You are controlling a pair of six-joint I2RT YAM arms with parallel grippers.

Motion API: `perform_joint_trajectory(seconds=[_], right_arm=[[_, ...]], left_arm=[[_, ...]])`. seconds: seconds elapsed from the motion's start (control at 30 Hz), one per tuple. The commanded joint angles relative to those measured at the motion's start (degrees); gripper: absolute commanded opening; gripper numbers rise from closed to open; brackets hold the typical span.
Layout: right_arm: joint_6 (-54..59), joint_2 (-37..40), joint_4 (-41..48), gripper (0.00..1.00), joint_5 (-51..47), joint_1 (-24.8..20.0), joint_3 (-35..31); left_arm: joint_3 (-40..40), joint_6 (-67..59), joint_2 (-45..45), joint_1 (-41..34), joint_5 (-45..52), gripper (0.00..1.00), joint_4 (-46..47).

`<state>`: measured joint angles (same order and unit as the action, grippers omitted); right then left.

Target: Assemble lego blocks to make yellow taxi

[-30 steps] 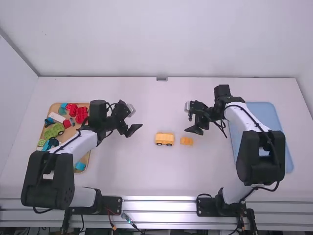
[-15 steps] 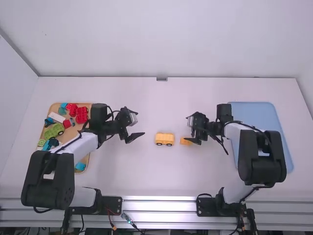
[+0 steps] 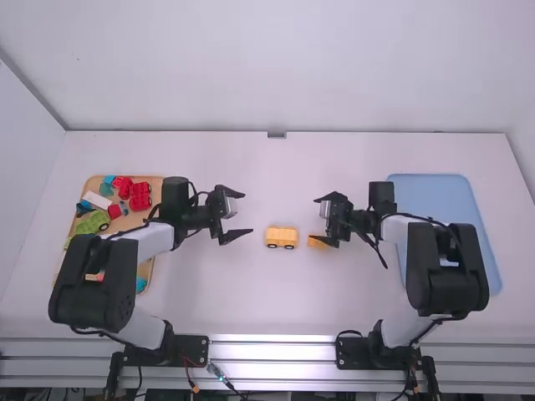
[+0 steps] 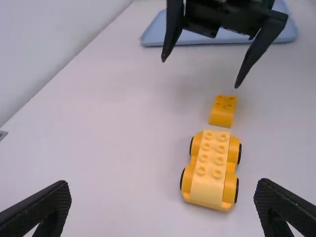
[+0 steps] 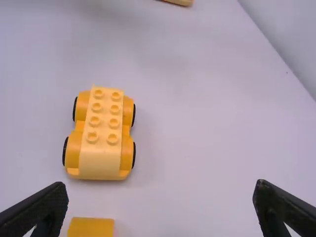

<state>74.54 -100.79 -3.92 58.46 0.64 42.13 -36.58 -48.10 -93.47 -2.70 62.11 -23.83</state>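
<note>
The left claw (image 3: 248, 213) and right claw (image 3: 317, 220) are standing open, while the yellow wheeled base (image 3: 282, 237) is resting about midway between the surface (image 3: 209, 292) edges, beside the small block (image 4: 222, 111), both presumably being light, rigid and best gripped across opposite side walls.

This looks like a robotics lab: two arms (image 3: 447, 280) (cables (image 3: 191, 378) showing) at a metal rail (image 3: 272, 352).

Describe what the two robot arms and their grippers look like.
Both the left arm and the right arm have white links and bulky black joints, with thin black cables looping along them. The left gripper and right gripper are black too, each with two jaws that taper to narrow tips.
</note>
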Motion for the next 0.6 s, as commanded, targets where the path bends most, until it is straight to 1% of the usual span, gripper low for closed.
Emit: perform_joint_trajectory(seconds=[0.0,0.1,0.2,0.3,0.37,0.4,0.47,0.5,0.57], right_arm=[[-8.7,0.9,-0.3,0.99,-1.3,0.0,0.0],[-15.5,0.9,-0.5,0.99,-1.3,0.0,0.0],[-17.9,0.9,-0.5,0.99,-1.3,0.1,-0.1],[-15.2,0.9,0.2,0.99,-3.4,0.5,-0.1],[-12.8,0.9,1.8,0.99,-6.4,0.5,-0.1],[-12.0,0.9,2.9,0.97,-6.7,0.3,-0.1],[-10.1,0.9,4.2,0.94,-6.3,-0.1,-0.2],[-7.4,0.5,6.3,0.95,-4.6,-0.9,-0.2],[-6.3,0.1,6.9,0.95,-4.0,-1.2,-0.2]], left_arm=[[0.1,-0.8,-2.6,-0.6,6.6,0.99,-1.6],[-1.0,-0.9,-5.8,-0.6,8.8,0.99,-2.6],[-2.0,-0.9,-8.0,-0.7,10.2,0.99,-2.6],[-3.1,-0.9,-10.2,-1.3,10.8,0.99,-2.6],[-4.3,-0.9,-12.0,-2.4,10.7,0.99,-2.6],[-4.7,-0.9,-12.7,-3.0,10.7,0.99,-2.6],[-5.2,-0.9,-13.5,-3.9,10.3,0.99,-2.6],[-5.7,-0.9,-14.1,-5.3,8.5,0.99,-2.6],[-5.9,-0.8,-14.2,-5.8,7.6,0.99,-2.6]])
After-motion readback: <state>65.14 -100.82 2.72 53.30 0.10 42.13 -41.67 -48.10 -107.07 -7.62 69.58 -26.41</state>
